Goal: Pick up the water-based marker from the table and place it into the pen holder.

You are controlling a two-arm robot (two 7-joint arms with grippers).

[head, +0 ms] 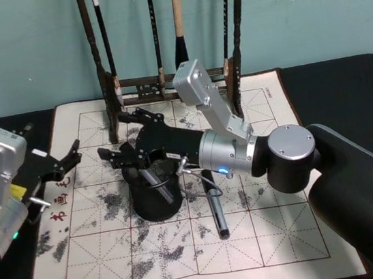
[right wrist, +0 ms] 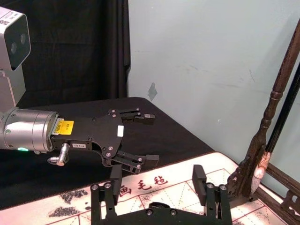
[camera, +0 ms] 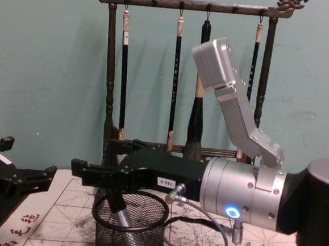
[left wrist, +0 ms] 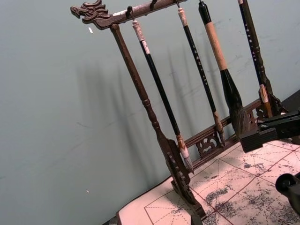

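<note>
The pen holder (head: 154, 197), a small black mesh cup, stands on the gridded mat of the table (head: 270, 252). A grey-barrelled marker (head: 152, 178) leans inside it, seen from the side in the chest view as the marker (camera: 125, 221) in the pen holder (camera: 144, 235). My right gripper (head: 113, 134) hovers just above the cup's rim, open, with nothing between its fingers (right wrist: 199, 178). The chest view has the right gripper (camera: 90, 156) directly over the marker's dark top. My left gripper (head: 69, 158) waits open at the mat's left edge, apart from the cup.
A dark pen (head: 216, 211) lies on the mat just right of the cup, beneath my right forearm. The tall wooden brush rack (head: 165, 80) with hanging brushes stands behind, close to my right wrist. The left gripper (right wrist: 150, 138) faces the right one.
</note>
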